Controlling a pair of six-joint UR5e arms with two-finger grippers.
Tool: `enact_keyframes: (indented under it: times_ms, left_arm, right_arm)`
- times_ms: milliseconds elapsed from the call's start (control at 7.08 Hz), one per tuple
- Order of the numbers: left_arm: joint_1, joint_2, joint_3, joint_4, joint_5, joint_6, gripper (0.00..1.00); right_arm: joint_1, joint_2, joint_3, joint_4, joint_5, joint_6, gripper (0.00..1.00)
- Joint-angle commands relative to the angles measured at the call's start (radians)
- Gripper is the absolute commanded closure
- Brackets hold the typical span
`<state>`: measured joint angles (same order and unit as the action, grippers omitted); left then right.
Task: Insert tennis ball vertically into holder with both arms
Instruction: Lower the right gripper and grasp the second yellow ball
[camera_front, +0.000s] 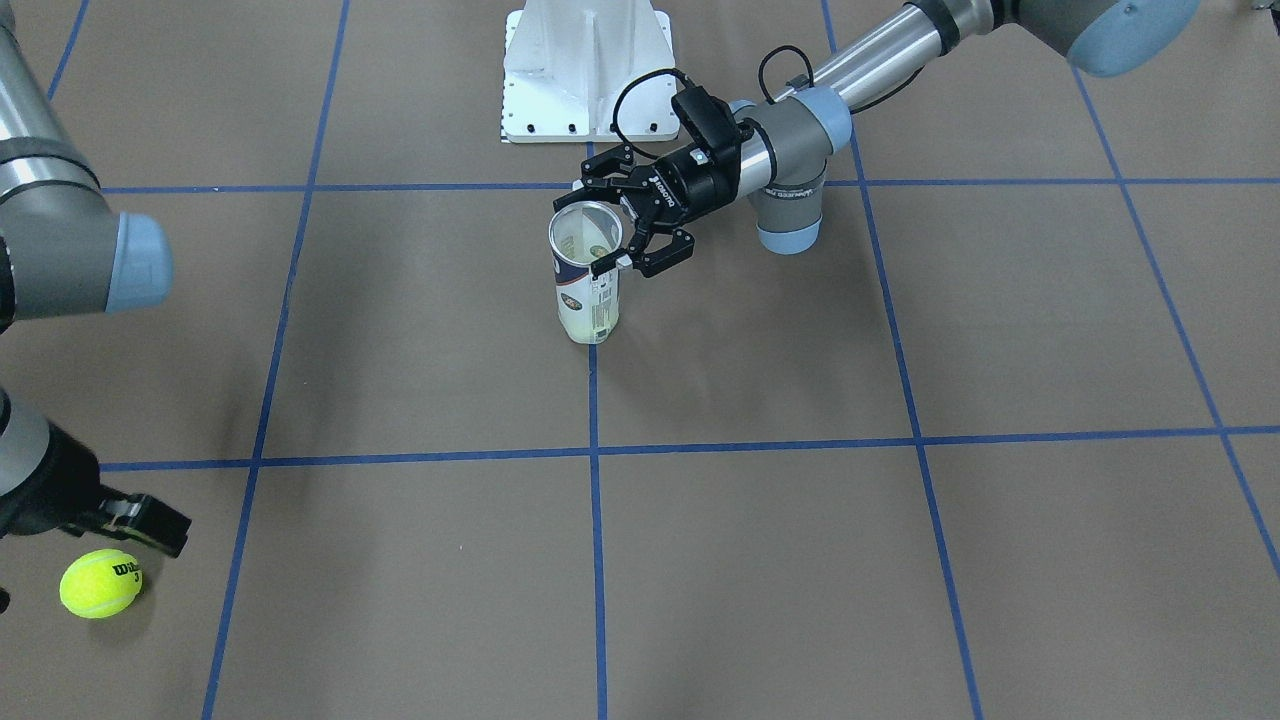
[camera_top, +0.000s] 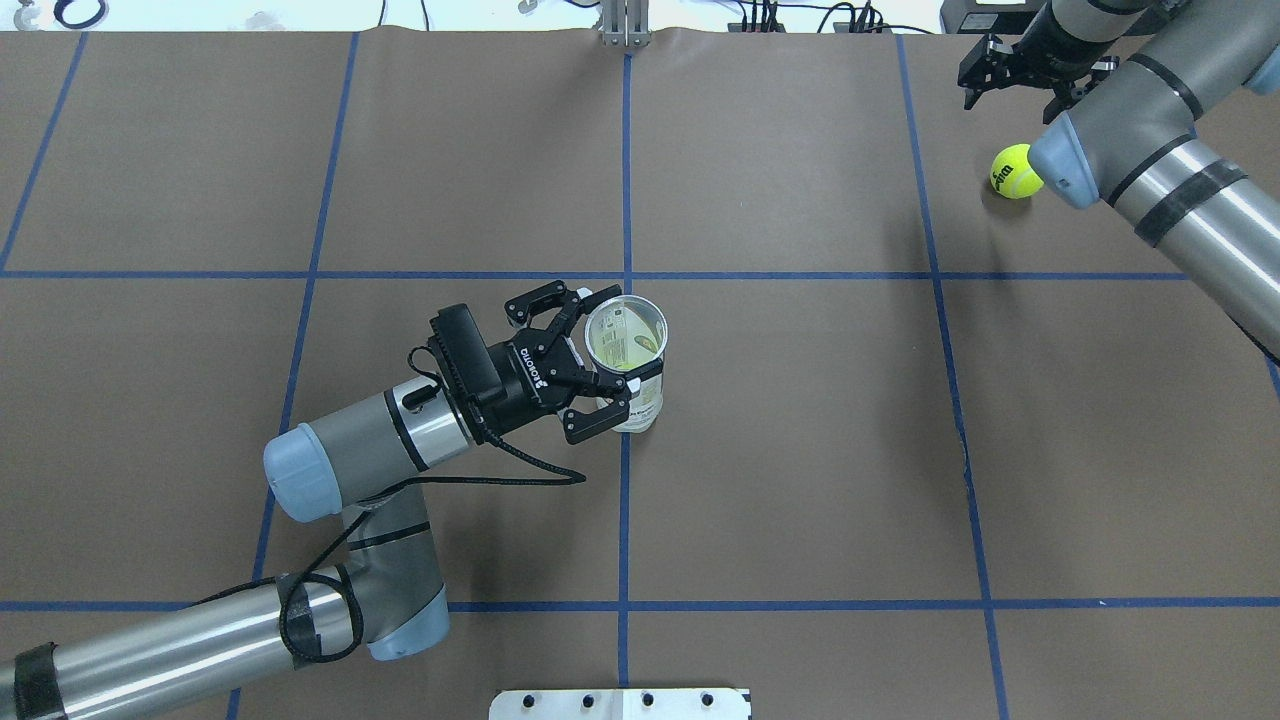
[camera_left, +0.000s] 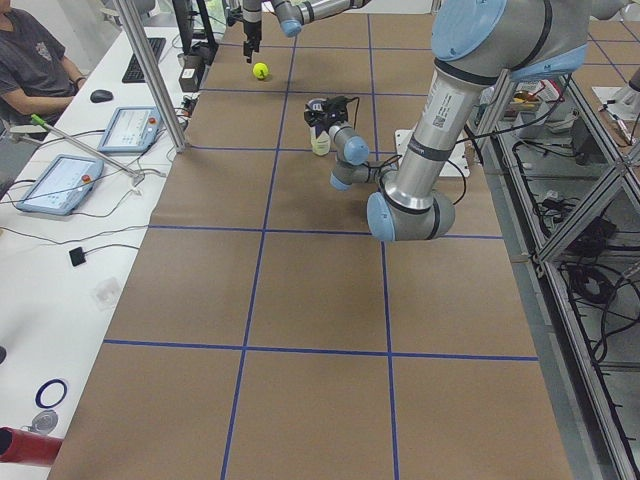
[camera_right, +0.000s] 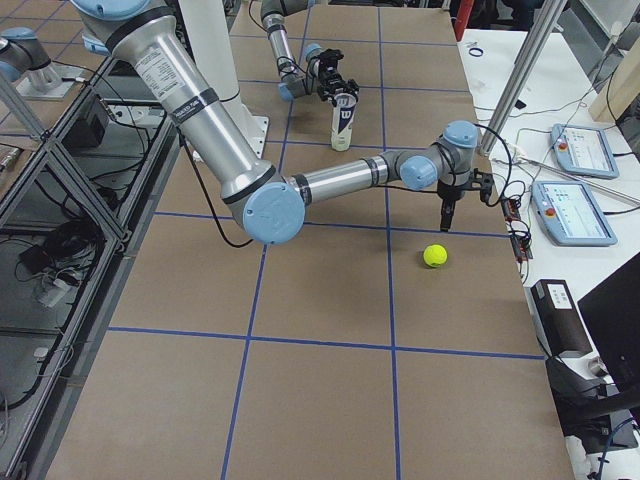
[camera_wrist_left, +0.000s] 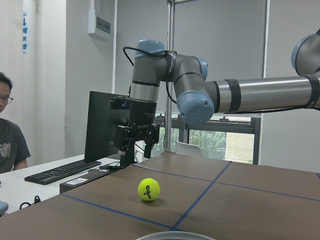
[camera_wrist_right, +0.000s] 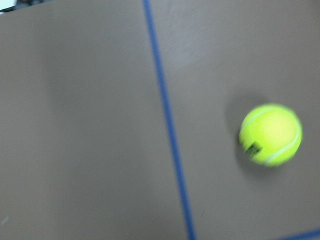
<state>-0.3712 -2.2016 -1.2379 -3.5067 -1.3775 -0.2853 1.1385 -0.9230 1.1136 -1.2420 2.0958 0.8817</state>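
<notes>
The holder (camera_front: 587, 285) is a clear can with a navy-and-white label. It stands upright with its mouth open near the table's middle, and shows from overhead (camera_top: 632, 345). My left gripper (camera_top: 606, 340) reaches in level at the rim, jaws wide, one finger on each side touching the can (camera_front: 603, 232). The yellow tennis ball (camera_top: 1012, 171) lies on the table far to the right (camera_front: 100, 583). My right gripper (camera_top: 1020, 85) hangs open and empty just beyond the ball, pointing down. The ball also shows in the right wrist view (camera_wrist_right: 270, 134) and the left wrist view (camera_wrist_left: 149, 190).
The white metal pedestal base (camera_front: 587, 70) stands at the robot's side of the table. Blue tape lines cross the brown table. An operator (camera_left: 30, 60), tablets (camera_left: 130, 125) and a monitor (camera_wrist_left: 105, 125) sit along the far edge by the ball.
</notes>
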Motion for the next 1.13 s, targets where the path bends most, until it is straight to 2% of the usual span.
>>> enact_keyframes:
  times_ms: [0, 706, 988]
  left_arm:
    - [0.000, 0.000, -0.002, 0.000, 0.000, 0.000, 0.13]
    - [0.000, -0.001, -0.005, 0.000, 0.000, -0.002, 0.13]
    - [0.000, -0.001, -0.005, 0.000, 0.000, -0.002, 0.13]
  right_arm:
    - [-0.012, 0.010, -0.121, 0.127, -0.093, -0.007, 0.02]
    - [-0.060, -0.046, -0.127, 0.131, -0.172, -0.064, 0.02]
    - [-0.072, -0.042, -0.127, 0.131, -0.174, -0.060, 0.02]
